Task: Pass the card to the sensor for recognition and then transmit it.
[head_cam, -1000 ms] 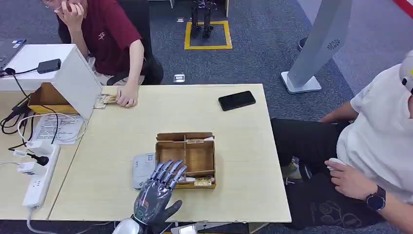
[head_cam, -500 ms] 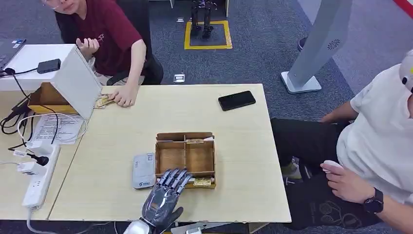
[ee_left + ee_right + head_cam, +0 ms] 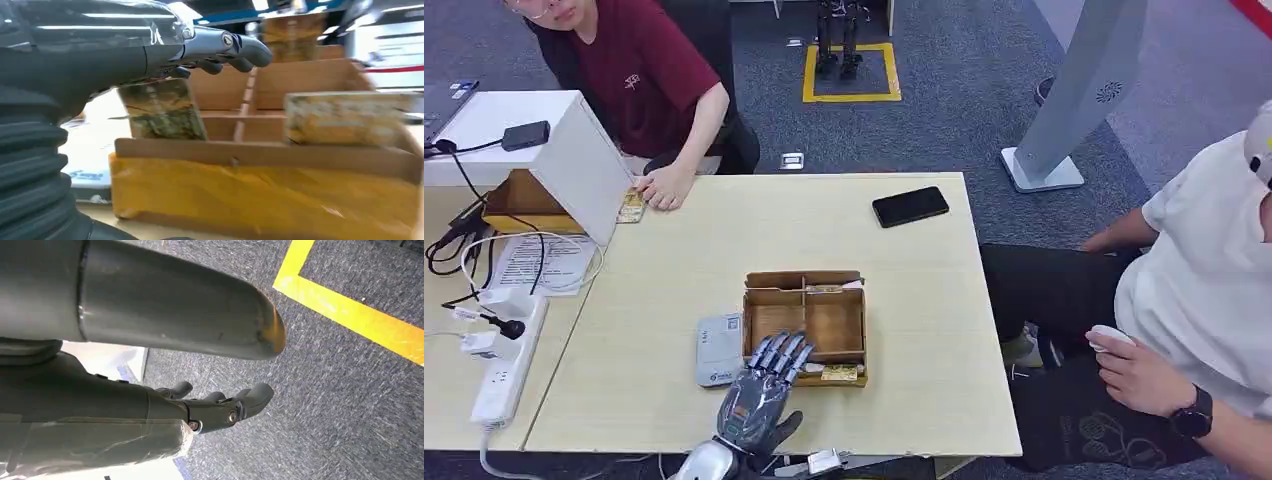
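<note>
One card [image 3: 165,111], mottled green-gold (blurred), upright in box [image 3: 260,180]; left robot hand [image 3: 759,395] open above it.

Left hand [image 3: 759,395] covers the box's [image 3: 805,325] near-left corner; it is open, not pinching a card [image 3: 162,110]. Card print blurred. Right hand [image 3: 220,407] fingertips partly hidden.

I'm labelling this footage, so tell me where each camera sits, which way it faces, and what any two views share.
Head view: high on the body, looking forward and down at the table; the left hand reaches over the wooden box.
Left wrist view: behind the left hand, facing the wooden box and its cards.
Right wrist view: on the hanging arm, facing carpet; the right hand shows.
Shared: head and left wrist views both show the left hand and box.
</note>
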Available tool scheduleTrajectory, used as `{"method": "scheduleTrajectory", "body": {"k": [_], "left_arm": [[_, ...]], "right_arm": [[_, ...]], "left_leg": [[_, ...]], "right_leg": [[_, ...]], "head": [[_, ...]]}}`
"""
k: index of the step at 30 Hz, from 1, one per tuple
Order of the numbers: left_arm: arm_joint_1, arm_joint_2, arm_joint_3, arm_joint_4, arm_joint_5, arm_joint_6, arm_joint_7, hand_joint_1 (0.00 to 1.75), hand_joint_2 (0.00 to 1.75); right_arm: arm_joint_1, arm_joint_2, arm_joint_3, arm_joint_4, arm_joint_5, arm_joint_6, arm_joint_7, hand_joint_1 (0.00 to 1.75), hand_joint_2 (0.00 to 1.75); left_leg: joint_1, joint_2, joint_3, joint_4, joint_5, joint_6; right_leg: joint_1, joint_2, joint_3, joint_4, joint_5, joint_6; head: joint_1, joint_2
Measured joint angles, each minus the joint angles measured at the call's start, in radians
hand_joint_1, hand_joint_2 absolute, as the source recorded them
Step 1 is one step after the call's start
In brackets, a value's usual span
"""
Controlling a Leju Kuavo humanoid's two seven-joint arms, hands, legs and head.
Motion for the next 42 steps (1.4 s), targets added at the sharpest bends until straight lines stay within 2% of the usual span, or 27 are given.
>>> {"method": "scheduleTrajectory", "body": {"k": [18, 20, 26, 37, 42], "left_arm": [[0.001, -0.018, 0.042, -0.011, 0.000, -0.002, -0.006, 0.00, 1.75], [0.006, -0.034, 0.060, -0.015, 0.001, 0.003, -0.031, 0.00, 1.75], [0.017, -0.064, 0.095, -0.085, 0.031, 0.004, -0.069, 0.00, 1.75], [0.031, -0.090, 0.113, -0.121, 0.035, -0.010, -0.084, 0.00, 1.75], [0.033, -0.092, 0.126, -0.179, 0.033, -0.021, -0.079, 0.00, 1.75]], "right_arm": [[0.000, 0.002, 0.001, 0.000, 0.000, 0.000, 0.000, 0.00, 0.00], [0.000, 0.002, 0.002, 0.000, 0.000, 0.000, 0.000, 0.00, 0.00], [0.000, 0.006, 0.003, 0.000, 0.000, -0.002, 0.000, 0.00, 0.00], [0.000, 0.016, 0.006, 0.000, 0.000, -0.002, 0.004, 0.00, 0.00], [0.000, 0.022, 0.009, 0.000, 0.000, -0.003, 0.004, 0.00, 0.00]], "left_leg": [[0.000, 0.000, 0.000, 0.000, 0.000, 0.000], [0.000, 0.000, 0.000, 0.000, 0.000, 0.000], [0.000, 0.000, 0.000, 0.000, 0.000, 0.000], [0.000, 0.000, 0.000, 0.000, 0.000, 0.000], [0.000, 0.000, 0.000, 0.000, 0.000, 0.000]], "right_leg": [[0.000, 0.000, 0.000, 0.000, 0.000, 0.000], [0.000, 0.000, 0.000, 0.000, 0.000, 0.000], [0.000, 0.000, 0.000, 0.000, 0.000, 0.000], [0.000, 0.000, 0.000, 0.000, 0.000, 0.000], [0.000, 0.000, 0.000, 0.000, 0.000, 0.000]], "head": [[0.000, 0.000], [0.001, 0.000], [0.000, 0.000], [0.000, 0.000], [0.000, 0.000]]}}
